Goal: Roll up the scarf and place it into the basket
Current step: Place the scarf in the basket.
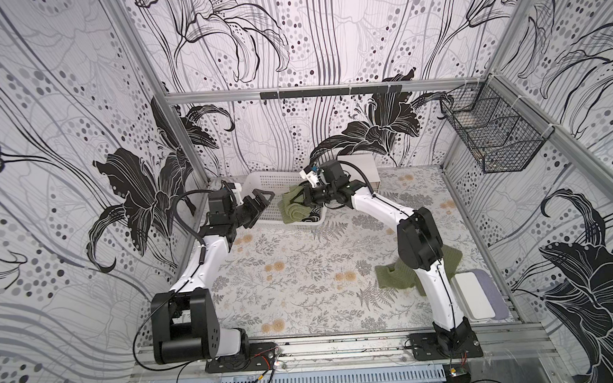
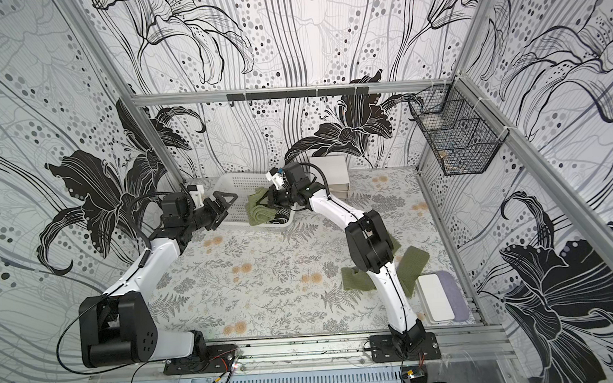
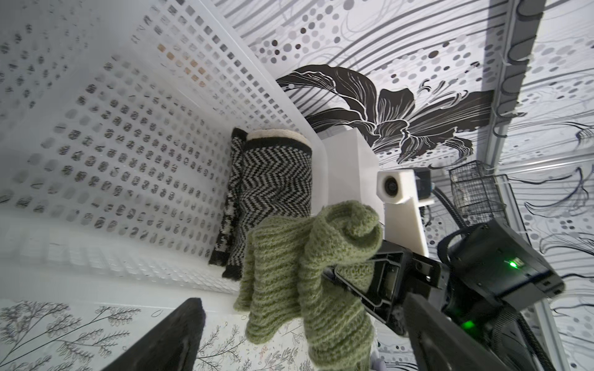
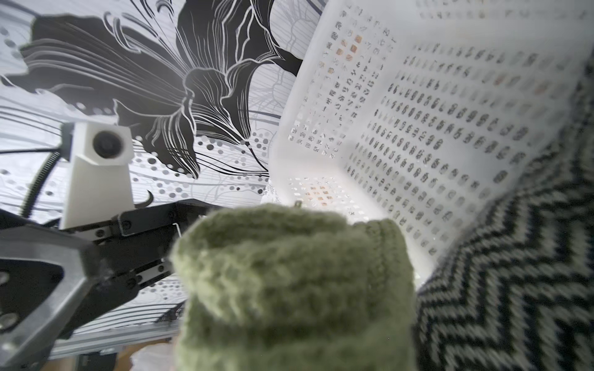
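Observation:
The rolled green scarf [image 1: 293, 209] [image 2: 259, 211] hangs over the front part of the white perforated basket [image 1: 272, 181] [image 2: 238, 181]. My right gripper [image 1: 303, 196] [image 2: 267, 198] is shut on the scarf's upper end. In the left wrist view its black fingers [image 3: 353, 289] clamp the scarf [image 3: 289, 273], whose loose end droops past the basket [image 3: 128, 128] rim. The scarf [image 4: 289, 273] hides the jaws in the right wrist view. My left gripper [image 1: 262, 205] [image 2: 226, 205] [image 3: 305, 347] stands wide open just left of the scarf, holding nothing.
A black-and-white zigzag knit roll [image 3: 276, 192] [image 4: 514, 273] lies in the basket beside the scarf. Another green scarf [image 1: 396, 277] lies under the right arm. A white drawer unit [image 1: 365, 167], a black wire basket [image 1: 493, 132] and a white tray [image 1: 472, 295] line the right side.

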Robot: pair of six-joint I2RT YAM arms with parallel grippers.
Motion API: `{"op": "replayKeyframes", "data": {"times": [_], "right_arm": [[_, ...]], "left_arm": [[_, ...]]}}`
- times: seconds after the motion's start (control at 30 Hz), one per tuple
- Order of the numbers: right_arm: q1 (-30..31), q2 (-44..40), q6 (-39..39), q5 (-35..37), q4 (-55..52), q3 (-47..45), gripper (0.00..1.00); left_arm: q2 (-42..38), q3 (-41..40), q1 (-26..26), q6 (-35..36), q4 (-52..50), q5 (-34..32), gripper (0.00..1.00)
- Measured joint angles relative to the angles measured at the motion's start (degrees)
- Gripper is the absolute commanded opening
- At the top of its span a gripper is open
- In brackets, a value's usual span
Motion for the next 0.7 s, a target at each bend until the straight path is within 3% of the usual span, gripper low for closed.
{"op": "replayKeyframes", "data": {"times": [0.43,0.7], "right_arm": [[-2.3,-14.4,12.0,-7.0,18.2,-14.1,0.00],[-2.3,-16.6,13.0,-7.4,20.8,-17.3,0.00]], "left_arm": [[0.7,-3.5,0.6,-8.6,17.5,11.0,0.99],[2.0,-3.2,-4.4,-14.1,24.7,15.6,0.99]]}}
